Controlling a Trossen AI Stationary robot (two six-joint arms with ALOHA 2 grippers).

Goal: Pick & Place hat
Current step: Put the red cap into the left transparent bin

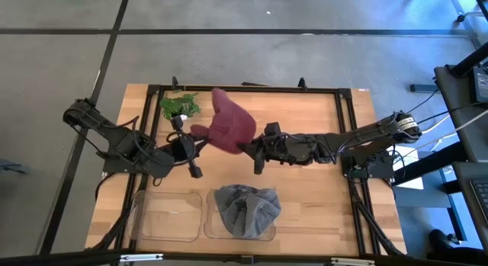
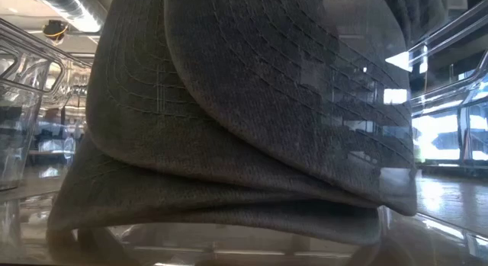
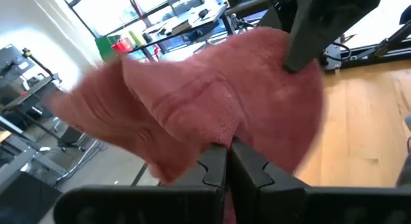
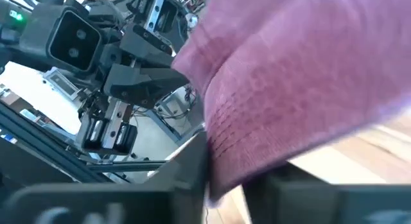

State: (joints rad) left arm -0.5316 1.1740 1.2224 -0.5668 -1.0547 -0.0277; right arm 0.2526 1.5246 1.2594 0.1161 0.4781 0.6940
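Hat (image 1: 229,126) in maroon hangs over the table's (image 1: 305,182) far-middle, both the left gripper (image 1: 200,138) and right gripper (image 1: 250,149) pinched shut on it.

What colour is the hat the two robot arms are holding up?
The soft fabric hat is dark red, clearest in the high view.

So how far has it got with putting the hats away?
One grey hat already sits in the right clear bin. The red hat is in hand, pinched by both the left gripper and right gripper. Left: placing it; the other bin looks empty.
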